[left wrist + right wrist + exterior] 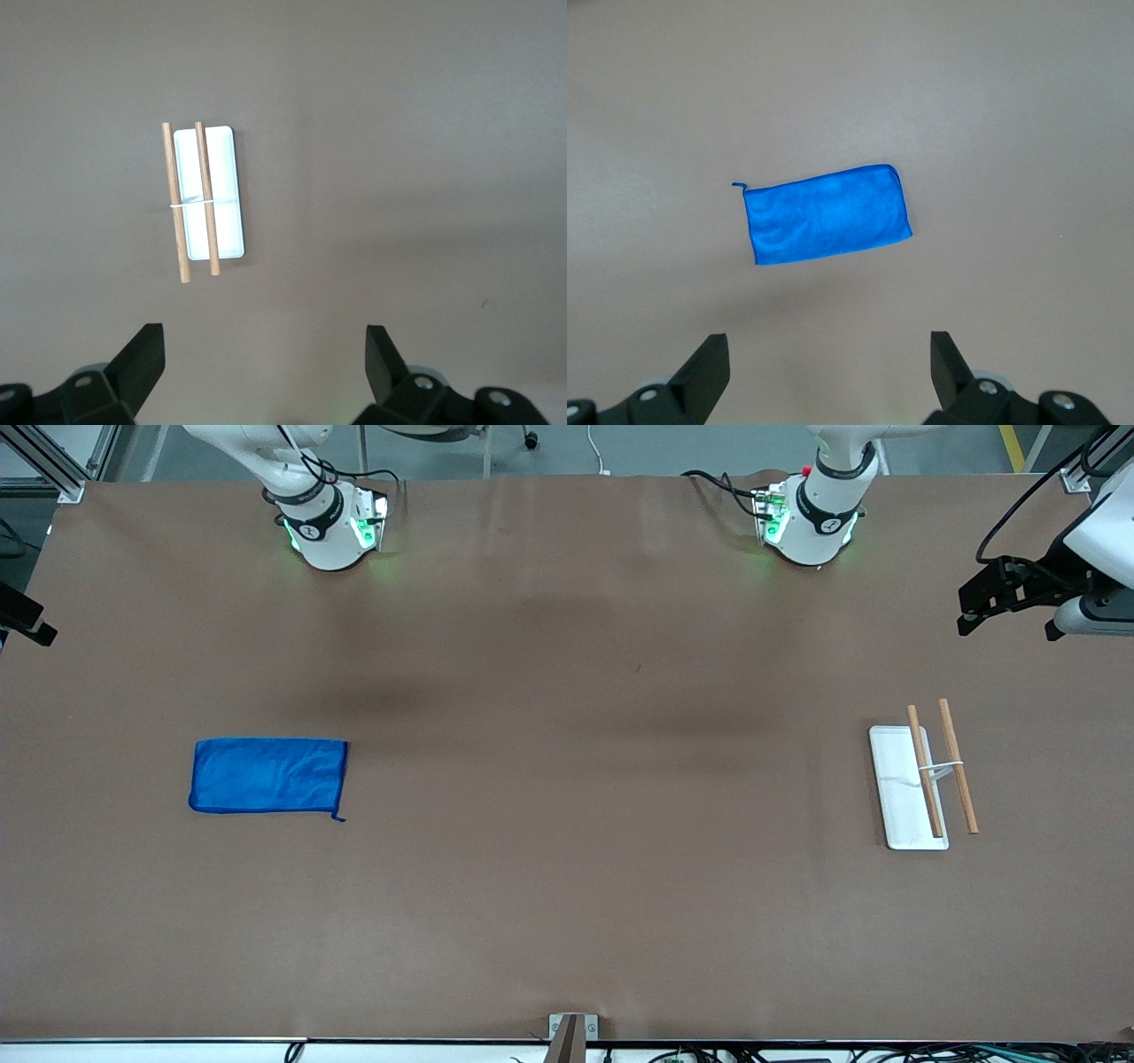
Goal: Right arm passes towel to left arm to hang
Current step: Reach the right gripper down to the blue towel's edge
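Note:
The blue towel (266, 775) lies flat on the brown table toward the right arm's end, its small loop at one corner. In the right wrist view the towel (828, 221) sits far below my right gripper (829, 345), which is open and empty, high over the table. Only a black part of that right gripper (27, 622) shows at the front view's edge. My left gripper (970, 613) hangs in the air over the left arm's end of the table. It too is open (264, 341) with nothing between its fingers.
A white flat base (895, 797) carrying two wooden rods (959, 766) stands toward the left arm's end; the left wrist view shows this base (226, 190) below the gripper. Both arm bases (328, 531) (811, 527) stand along the table's edge farthest from the front camera.

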You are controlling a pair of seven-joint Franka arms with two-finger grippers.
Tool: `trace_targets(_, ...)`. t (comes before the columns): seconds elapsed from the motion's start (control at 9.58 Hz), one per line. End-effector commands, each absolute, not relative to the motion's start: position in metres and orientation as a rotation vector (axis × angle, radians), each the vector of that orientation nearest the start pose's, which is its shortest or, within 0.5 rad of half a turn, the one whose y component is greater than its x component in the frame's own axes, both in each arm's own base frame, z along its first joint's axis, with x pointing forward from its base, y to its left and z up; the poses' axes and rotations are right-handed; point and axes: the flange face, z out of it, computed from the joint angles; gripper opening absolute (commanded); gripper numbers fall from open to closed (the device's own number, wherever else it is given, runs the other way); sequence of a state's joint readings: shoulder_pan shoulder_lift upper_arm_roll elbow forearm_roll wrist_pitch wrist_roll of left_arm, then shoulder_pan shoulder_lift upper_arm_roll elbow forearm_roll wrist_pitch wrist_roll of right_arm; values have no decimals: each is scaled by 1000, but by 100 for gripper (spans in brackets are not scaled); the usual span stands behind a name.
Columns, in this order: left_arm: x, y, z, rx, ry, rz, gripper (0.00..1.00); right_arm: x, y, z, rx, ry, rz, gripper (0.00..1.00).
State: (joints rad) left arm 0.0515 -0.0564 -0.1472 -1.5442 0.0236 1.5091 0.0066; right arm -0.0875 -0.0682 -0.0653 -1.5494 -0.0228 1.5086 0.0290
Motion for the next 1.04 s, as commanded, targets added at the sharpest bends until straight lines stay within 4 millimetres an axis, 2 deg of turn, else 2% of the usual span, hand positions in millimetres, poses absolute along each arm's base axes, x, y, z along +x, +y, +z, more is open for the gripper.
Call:
trace_targets(0.0,535,-53,649,-3085,182,28,100,519,-87,669,-3156,303,-26,100)
trace_targets(0.31,537,-48,654,-3086,169,11,100,521,-86,666,-3151,302,-22,100)
trace_targets(0.42,538,-48,651,-3088,170,21,100,527,-83,646,-3145,271,42,100)
trace_targets(0.63,539,-46,648,-3105,154,37,100,553,-86,566,-3148,97,182,100)
trace_targets(0.73,542,-43,645,-3107,164,44,100,561,-87,518,-3150,92,168,100)
trace_targets(0.94,542,-43,646,-3105,163,39,100,561,-78,414,-3160,57,84,100)
